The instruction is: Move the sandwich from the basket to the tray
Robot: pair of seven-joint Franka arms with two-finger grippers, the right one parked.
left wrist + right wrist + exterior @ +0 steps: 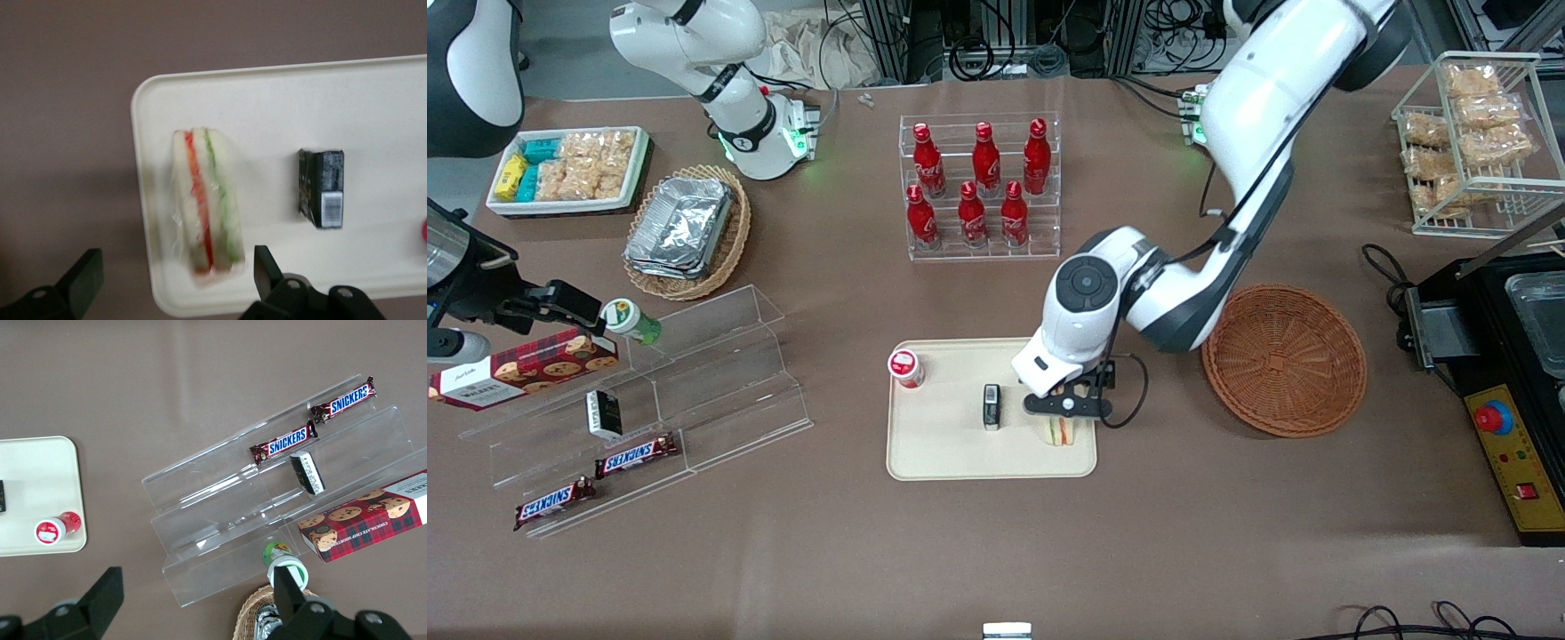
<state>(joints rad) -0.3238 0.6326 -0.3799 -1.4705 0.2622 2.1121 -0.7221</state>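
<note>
Brown table (996, 551) w/ tray (943, 458), basket (1283, 359)

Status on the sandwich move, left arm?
Gripper open, directly above the tray. Sandwich upright on tray, released, near its corner. Basket empty. Small black packet beside sandwich, apart, not obstructing.

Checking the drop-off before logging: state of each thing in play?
sandwich: on the tray, on edge, released
tray: flat on table, also holds a small dark packet and a red-capped bottle
basket: empty
end effector: open, just above the sandwich
</note>
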